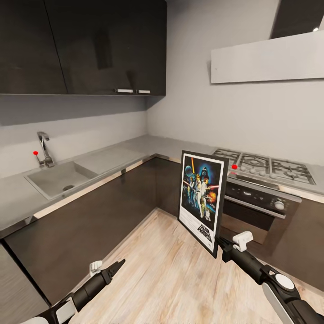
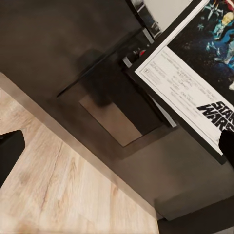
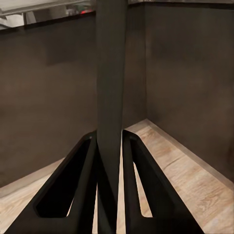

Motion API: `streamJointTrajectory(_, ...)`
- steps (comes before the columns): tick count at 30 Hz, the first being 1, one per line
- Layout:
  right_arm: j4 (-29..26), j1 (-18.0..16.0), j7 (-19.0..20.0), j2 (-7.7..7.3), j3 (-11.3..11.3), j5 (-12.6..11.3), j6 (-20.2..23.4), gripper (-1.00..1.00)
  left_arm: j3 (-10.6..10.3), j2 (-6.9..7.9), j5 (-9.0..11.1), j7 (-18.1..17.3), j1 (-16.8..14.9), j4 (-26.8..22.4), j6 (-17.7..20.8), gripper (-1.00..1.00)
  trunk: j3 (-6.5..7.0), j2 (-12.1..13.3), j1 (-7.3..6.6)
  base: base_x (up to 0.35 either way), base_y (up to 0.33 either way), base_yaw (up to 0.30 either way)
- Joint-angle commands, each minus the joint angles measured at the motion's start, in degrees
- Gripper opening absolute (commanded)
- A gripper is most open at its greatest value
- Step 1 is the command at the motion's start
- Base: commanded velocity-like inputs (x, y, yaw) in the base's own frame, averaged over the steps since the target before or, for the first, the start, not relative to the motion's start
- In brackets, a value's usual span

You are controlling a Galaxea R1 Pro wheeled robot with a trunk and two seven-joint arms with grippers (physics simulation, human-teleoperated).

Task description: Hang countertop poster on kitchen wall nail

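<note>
**Poster held upright over the kitchen floor**

The right gripper (image 1: 223,248) clamps the poster (image 1: 201,200) by its lower right corner — in the right wrist view the two black fingers (image 3: 83,195) press against either side of the thin dark frame edge (image 3: 111,97), which rises straight up between them. The poster stands upright in the air above the wooden floor (image 1: 166,279), clear of the kitchen countertop (image 1: 112,157), its printed face turned toward the head camera (colourful figures on dark blue, the black logo below). It hangs in front of the oven (image 1: 261,211) and the gas hob (image 1: 265,166).

The left gripper (image 1: 118,265) is low over the floor near the dark cabinets (image 1: 90,225), holding nothing; its fingertips seem to come together in a point in the head view, but it is open. The left wrist view catches the poster's lower white border (image 2: 180,92) and logo from below
</note>
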Motion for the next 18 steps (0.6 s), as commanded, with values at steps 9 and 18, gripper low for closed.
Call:
streamJointTrajectory(9,0.0,-0.04,0.19,-0.04,0.07,-0.74,0.09,-1.0,-0.48,-0.03,0.36,-0.03,-0.03,0.13,-0.45,1.0,1.45,3.59,-1.98,0.0,0.0,0.0)
streamJointTrajectory(18,-0.05,-0.04,0.11,-0.04,0.07,-0.73,0.08,-1.0,-0.51,-0.06,0.36,-0.01,-0.03,0.12,-0.43,1.0,3.05,7.2,-3.96,0.0,0.0,0.0)
